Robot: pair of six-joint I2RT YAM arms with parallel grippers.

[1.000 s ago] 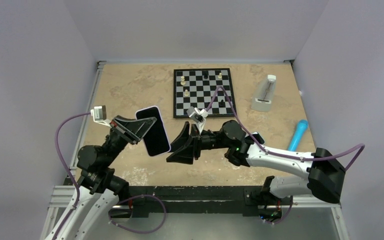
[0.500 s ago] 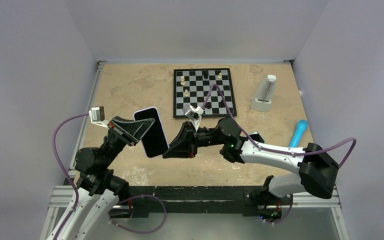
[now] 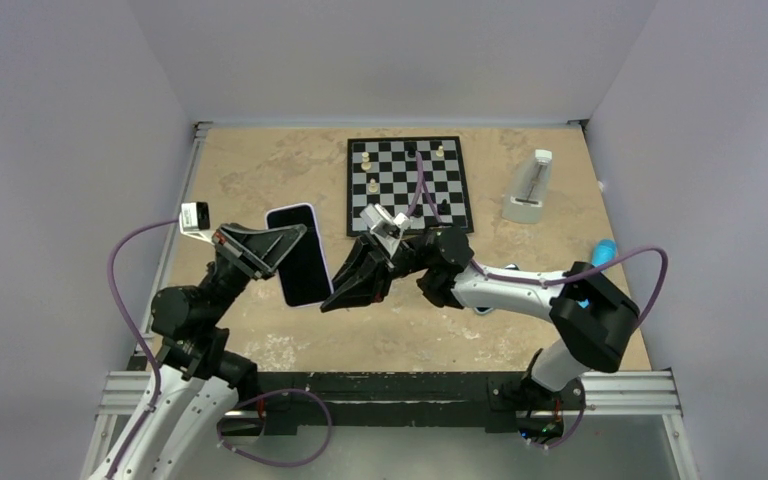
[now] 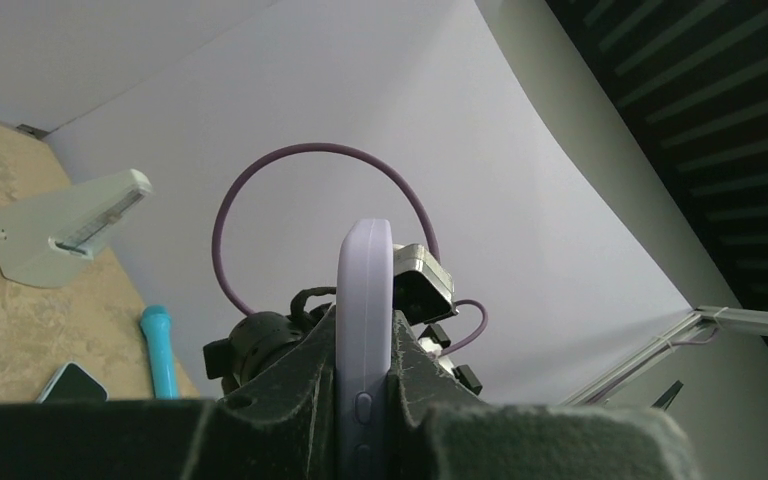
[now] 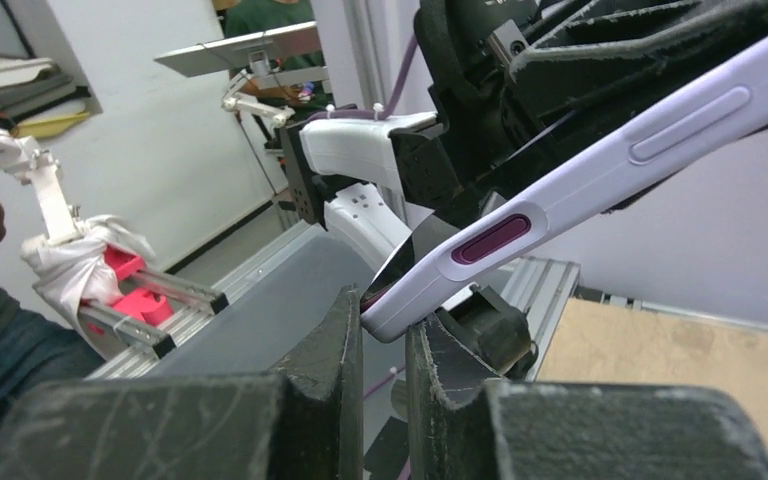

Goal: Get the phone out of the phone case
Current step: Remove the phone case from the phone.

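The phone sits in a lavender phone case (image 3: 298, 255) and is held in the air above the left half of the table, dark screen facing up. My left gripper (image 3: 282, 245) is shut on the phone's screen and the case's back; the left wrist view shows the case (image 4: 365, 300) edge-on, clamped between the fingers. My right gripper (image 3: 332, 299) meets the case's near right corner. In the right wrist view, that corner of the case (image 5: 580, 180) is wedged between the narrow tips of the right gripper (image 5: 383, 305), and a sliver of dark phone edge shows there.
A chessboard (image 3: 407, 185) with a few pieces lies at the back centre. A white wedge-shaped object (image 3: 528, 188) stands at the back right, with a blue cylinder (image 3: 600, 255) nearer. A second phone (image 4: 72, 382) lies flat on the table under the right arm.
The right arm swung left and closed onto the case's corner. The left gripper kept the cased phone in about the same place.
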